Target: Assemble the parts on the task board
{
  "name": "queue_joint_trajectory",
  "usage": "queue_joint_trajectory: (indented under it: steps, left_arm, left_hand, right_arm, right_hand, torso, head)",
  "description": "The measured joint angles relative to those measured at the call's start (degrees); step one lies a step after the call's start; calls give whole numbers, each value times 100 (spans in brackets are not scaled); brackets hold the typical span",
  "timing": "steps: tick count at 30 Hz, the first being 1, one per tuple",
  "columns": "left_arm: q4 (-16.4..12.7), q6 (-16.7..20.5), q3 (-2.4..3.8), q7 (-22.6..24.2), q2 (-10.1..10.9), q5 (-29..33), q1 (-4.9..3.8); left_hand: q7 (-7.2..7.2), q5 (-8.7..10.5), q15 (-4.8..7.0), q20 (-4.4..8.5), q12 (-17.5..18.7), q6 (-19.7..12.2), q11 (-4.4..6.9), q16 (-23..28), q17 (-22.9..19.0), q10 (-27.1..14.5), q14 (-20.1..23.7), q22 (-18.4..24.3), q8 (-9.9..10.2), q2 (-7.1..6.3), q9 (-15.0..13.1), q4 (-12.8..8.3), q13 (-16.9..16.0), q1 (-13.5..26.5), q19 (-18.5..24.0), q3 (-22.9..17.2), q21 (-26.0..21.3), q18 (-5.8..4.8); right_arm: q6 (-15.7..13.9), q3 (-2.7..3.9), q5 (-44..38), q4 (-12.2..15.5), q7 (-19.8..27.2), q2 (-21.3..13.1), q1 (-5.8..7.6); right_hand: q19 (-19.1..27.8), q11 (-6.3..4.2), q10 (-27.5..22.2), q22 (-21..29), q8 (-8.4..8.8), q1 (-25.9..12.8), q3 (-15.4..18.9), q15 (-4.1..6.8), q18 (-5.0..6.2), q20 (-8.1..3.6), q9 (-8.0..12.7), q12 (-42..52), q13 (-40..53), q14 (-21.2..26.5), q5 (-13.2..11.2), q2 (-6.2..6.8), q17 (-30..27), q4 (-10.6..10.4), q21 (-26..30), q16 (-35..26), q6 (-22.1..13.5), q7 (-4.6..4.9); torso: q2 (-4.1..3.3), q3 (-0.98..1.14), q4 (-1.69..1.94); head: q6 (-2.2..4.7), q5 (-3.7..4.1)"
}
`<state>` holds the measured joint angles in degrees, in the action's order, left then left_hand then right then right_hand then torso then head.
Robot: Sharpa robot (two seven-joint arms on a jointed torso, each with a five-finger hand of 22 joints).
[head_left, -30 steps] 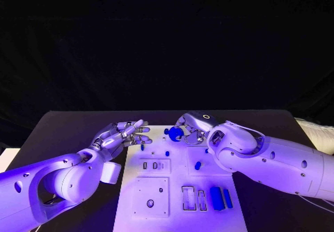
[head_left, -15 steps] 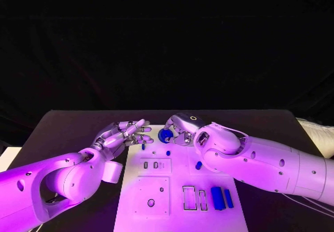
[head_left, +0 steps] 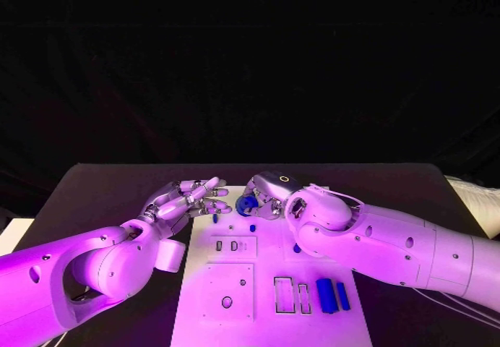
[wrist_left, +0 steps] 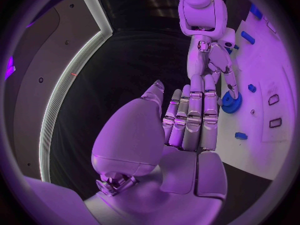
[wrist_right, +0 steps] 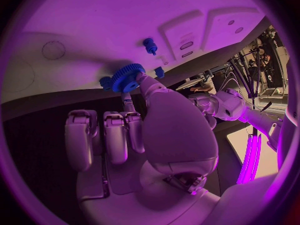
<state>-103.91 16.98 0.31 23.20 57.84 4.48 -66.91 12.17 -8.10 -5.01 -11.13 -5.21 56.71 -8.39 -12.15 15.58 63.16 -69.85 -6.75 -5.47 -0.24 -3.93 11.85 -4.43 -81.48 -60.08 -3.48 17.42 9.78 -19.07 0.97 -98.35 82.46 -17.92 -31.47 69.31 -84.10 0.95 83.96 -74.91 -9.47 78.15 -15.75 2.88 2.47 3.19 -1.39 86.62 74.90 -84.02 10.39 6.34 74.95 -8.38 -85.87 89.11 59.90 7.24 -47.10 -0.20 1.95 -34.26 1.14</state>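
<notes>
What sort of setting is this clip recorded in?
Likely a robotics lab test bench: a black table against a dark backdrop, a white task board with cut-out slots, and small blue parts such as a gear.

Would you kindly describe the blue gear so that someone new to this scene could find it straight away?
Start at the white task board in the middle of the black table and follow it to its far end, where the two hands nearly meet. There the right hand holds the blue gear at its fingertips. Unlike the small plain blue pieces nearby, it is a round, toothed wheel.
</notes>
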Motion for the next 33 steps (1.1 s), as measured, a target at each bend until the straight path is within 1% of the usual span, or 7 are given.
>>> queue_joint_trajectory:
  steps: [5, 8, 11, 13, 19, 22, 33]
  left_arm:
    - [-1, -1, 0, -1, 4, 0, 0]
    - [-2, -2, 1, -2, 7, 0, 0]
    - [-4, -2, 1, -3, 9, 0, 0]
    - [-4, -2, 1, -5, 10, 0, 0]
    - [-5, -2, 1, -10, 14, 0, 0]
    - [-6, -2, 0, -15, 16, 0, 0]
    - [-11, 2, 0, -39, 24, 0, -1]
  left_hand:
    - [0, 0, 0, 0, 0, 0, 0, 0, 2, 0, 0, 2, 0, 0, 0, 0, 0, 0, 0, 0, 0, 0]
    - [0, 0, 0, 0, 0, 0, 0, 0, 2, 0, 0, 2, 0, 0, 0, 0, 0, 0, 0, 0, 0, 0]
    - [0, 0, 0, 0, 0, 0, 0, 0, 1, 0, 0, 2, 0, 0, 0, 0, 0, 0, 0, 0, 0, 0]
    - [0, 0, 0, 0, 0, 0, 0, 0, 1, 0, 0, 2, 0, 0, 0, 0, 0, 0, 0, 0, 0, 0]
    - [0, 0, 0, 0, 0, 0, 0, 0, 1, 0, 0, 2, 0, 0, 0, 0, 0, 0, 0, 0, 0, 1]
    - [0, 0, 0, 0, 0, 0, 0, 0, 1, 0, 0, 2, 1, 0, 0, 0, 0, 0, 0, 0, 1, 1]
    - [0, 0, 0, 0, 0, 0, 0, 0, 12, 0, 0, 1, 22, 0, 0, 0, 0, 0, 0, 0, 1, 0]
  right_arm:
    - [6, -5, -1, -65, -7, 15, -2]
    - [15, -24, -1, -114, -29, 19, -24]
    - [36, -30, 6, -143, -32, 46, -34]
    - [60, -30, 23, -155, -31, 64, -33]
    - [196, -34, 127, -193, -14, 88, -28]
    - [265, -35, 198, -204, -7, 88, -27]
    - [317, -22, 429, -239, -4, 68, -8]
  right_hand:
    - [0, 75, 5, 0, 160, -131, 0, -24, 2, 0, -43, -112, 3, 3, 4, 48, 0, 0, 0, 0, 11, -12]
    - [5, 176, 5, 0, 372, -299, 39, -115, 5, 70, -390, -269, 5, 11, -222, 50, -1, -78, 0, 0, -333, 75]
    - [11, 250, 8, 1, 557, -573, 259, -186, 7, 148, -324, -373, 5, -1, -657, 216, -1, -335, 0, 0, -592, 149]
    - [0, 276, 7, 0, 573, -770, 548, -215, 8, 187, -313, -378, 4, 13, -641, 235, -1, -622, 0, 0, -648, 194]
    - [20, 276, 8, 1, 579, -1449, 1263, -227, 8, 207, -345, -378, 4, 0, -58, -125, -1, -831, 0, 0, -611, 157]
    - [20, 276, 8, 1, 574, -1734, 1489, -227, 8, 207, -356, -378, 4, 0, -18, -372, -1, -839, -40, 0, -521, 134]
    - [20, 276, 8, -4, 548, -1674, 1694, -227, 8, 207, -409, -354, 3, 0, 203, -578, -2, -812, -40, 0, -453, 105]
  torso:
    - [1, 0, 0]
    - [1, 1, 0]
    - [1, 3, -1]
    - [1, 4, -1]
    - [1, 5, -2]
    - [1, 5, -2]
    - [1, 5, -2]
  head:
    - [9, 6]
    - [13, 9]
    - [15, 10]
    - [15, 11]
    - [12, 11]
    - [9, 14]
    - [3, 21]
